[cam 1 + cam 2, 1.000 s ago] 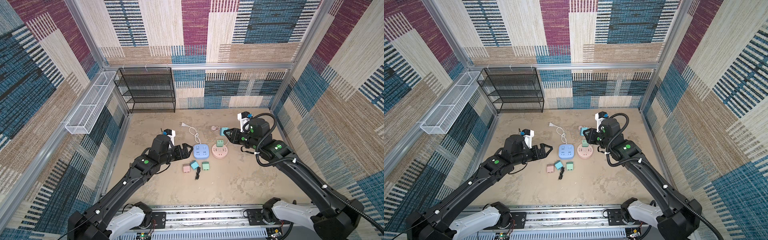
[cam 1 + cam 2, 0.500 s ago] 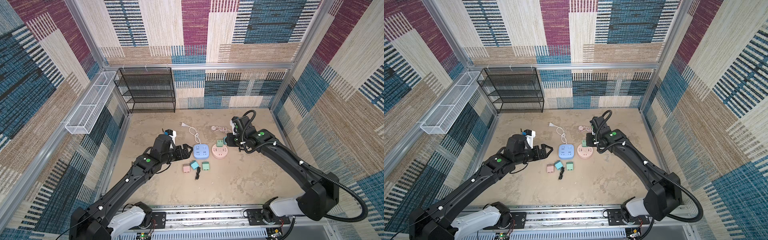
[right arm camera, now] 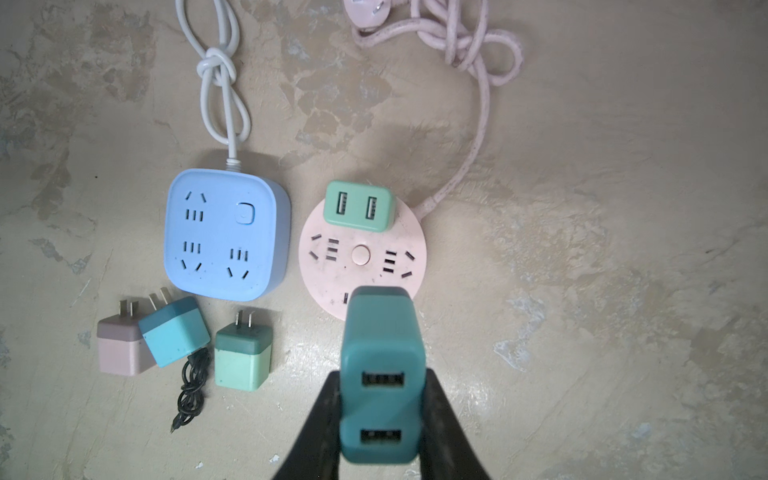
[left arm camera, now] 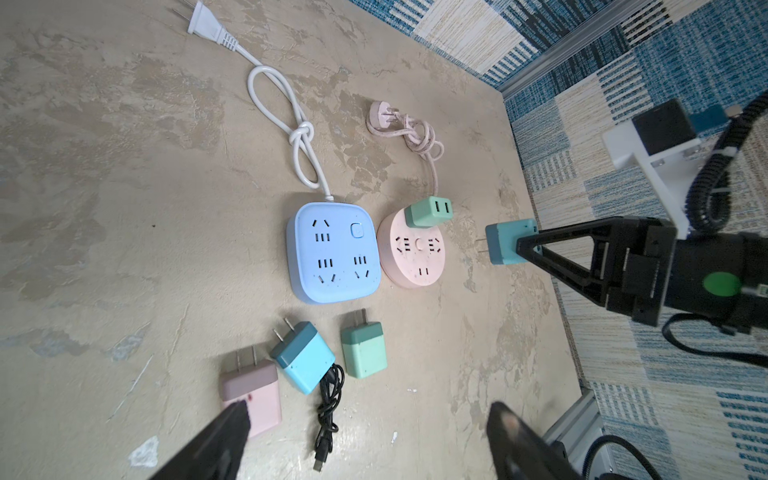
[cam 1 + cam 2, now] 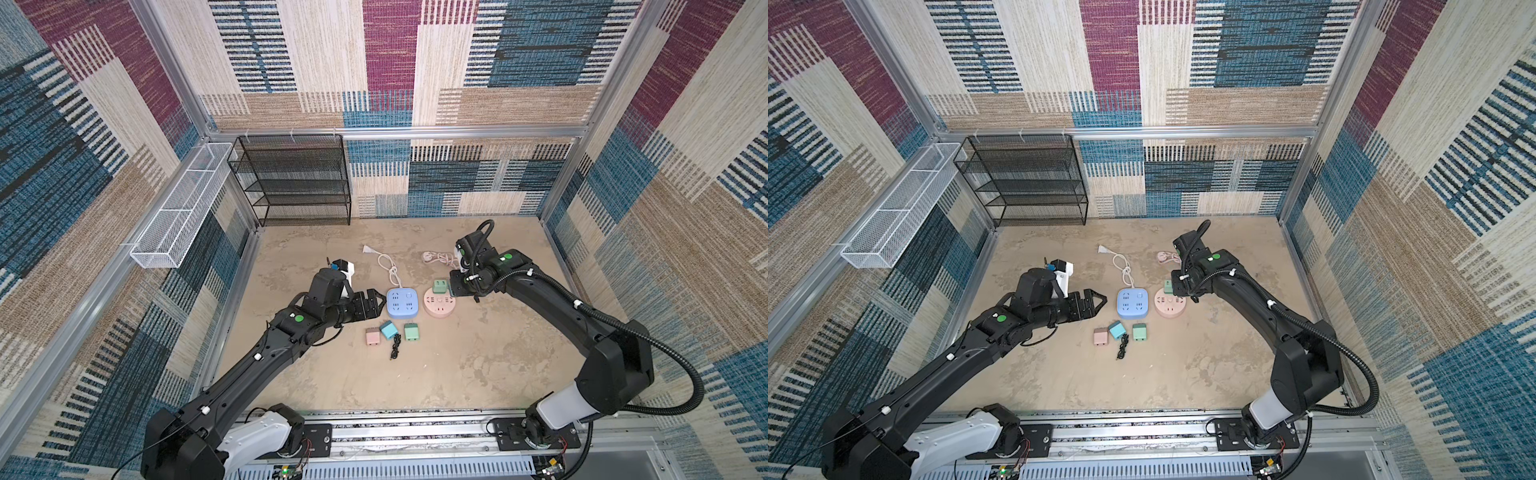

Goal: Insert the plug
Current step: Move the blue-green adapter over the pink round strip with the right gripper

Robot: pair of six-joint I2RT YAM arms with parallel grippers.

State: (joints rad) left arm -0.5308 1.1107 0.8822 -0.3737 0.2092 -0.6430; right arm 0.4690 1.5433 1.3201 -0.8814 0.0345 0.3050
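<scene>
The right gripper clamped the teal plug by the two-o'clock rim of the pink socket in a top view, and the left gripper gaped empty, so prongs missing the slots would likely have skidded and shoved the unbraced socket.

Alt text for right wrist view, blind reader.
The right gripper holds a teal dual-USB charger, its front end overlapping the rim of a round pink power strip that carries a mint charger. Beside it lie a blue square power strip, a pink charger, a blue charger, a green charger and a black cable.
</scene>
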